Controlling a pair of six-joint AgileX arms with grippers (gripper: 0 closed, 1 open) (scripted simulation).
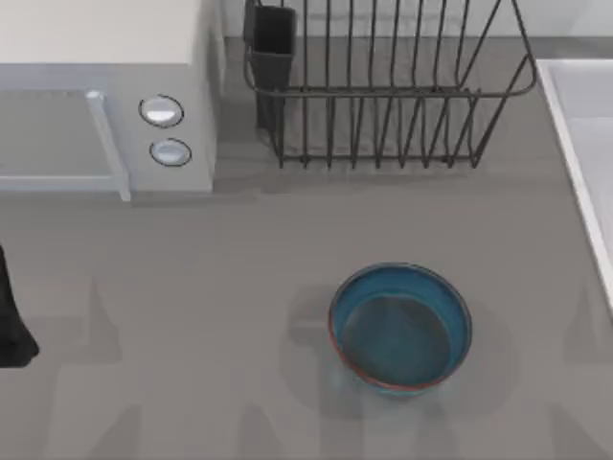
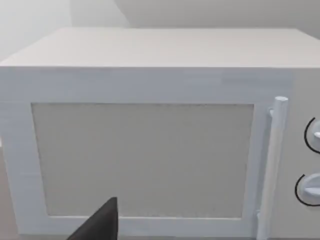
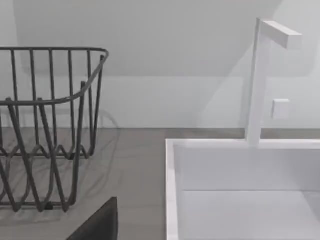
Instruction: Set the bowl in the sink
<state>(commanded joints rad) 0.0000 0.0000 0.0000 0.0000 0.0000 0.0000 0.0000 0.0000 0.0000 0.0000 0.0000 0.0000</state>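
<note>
The bowl (image 1: 400, 329) sits upright on the flat grey table (image 1: 192, 287), right of centre in the top view and nearer its lower edge; it is round and shallow, glossy blue with a thin reddish-brown rim and a darker bottom inside, and nothing touches it. The sink (image 1: 584, 144) lies along the table's right edge, well apart from the bowl: a pale rectangular basin with a straight raised rim, seen from the right wrist view as smooth white walls (image 3: 172, 190) below a squared, angular white faucet (image 3: 260, 75). Between the sink and the boxy white microwave (image 1: 105, 105) stands a dark wire dish rack (image 1: 383, 96), its thin rods bent into wavy slots, with a dark cup-like holder on its left corner. The microwave has a matte grey door panel (image 2: 142, 160), a slim bar handle and two round knobs. A dark part of the left arm (image 1: 11, 316) shows at the table's left edge; whether either pincer is open or closed cannot be told.
</note>
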